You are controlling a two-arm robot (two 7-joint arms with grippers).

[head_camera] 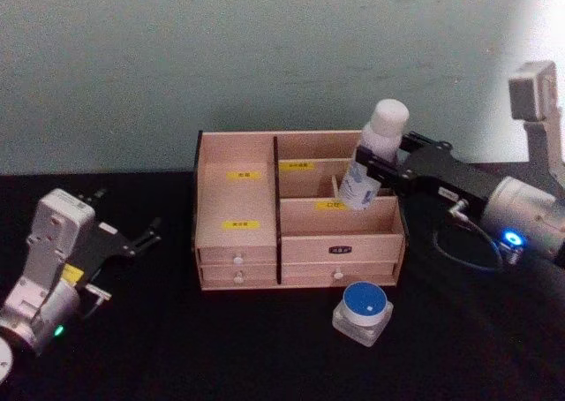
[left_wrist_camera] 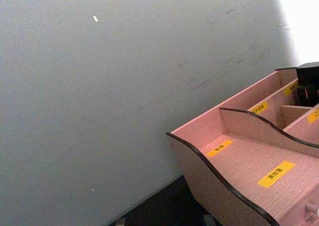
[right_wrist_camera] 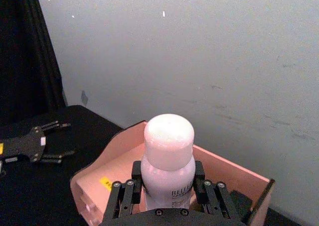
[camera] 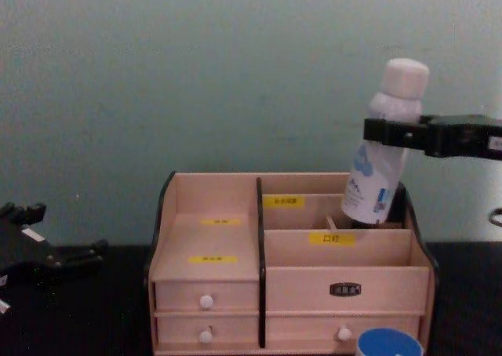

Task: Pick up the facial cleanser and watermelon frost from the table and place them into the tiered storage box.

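White plastic cleanser bottle (head_camera: pixel 385 127): probably light, rigid, slippery; right pincer (head_camera: pixel 371 173) grips mid-body above pinkish wooden tiered storage box (head_camera: pixel 238 238). Left pincer (head_camera: pixel 141 239) open, bench left edge.

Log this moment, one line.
right gripper: shut on white bottle over tiered storage box; left gripper: open, parked; blue-lidded jar: on table

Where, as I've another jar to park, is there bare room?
Free: the two left shelves of the tiered storage box; the table between it and the left end effector. Crowded: its back right, where the right end effector holds the white bottle, and around the blue-lidded jar in front.
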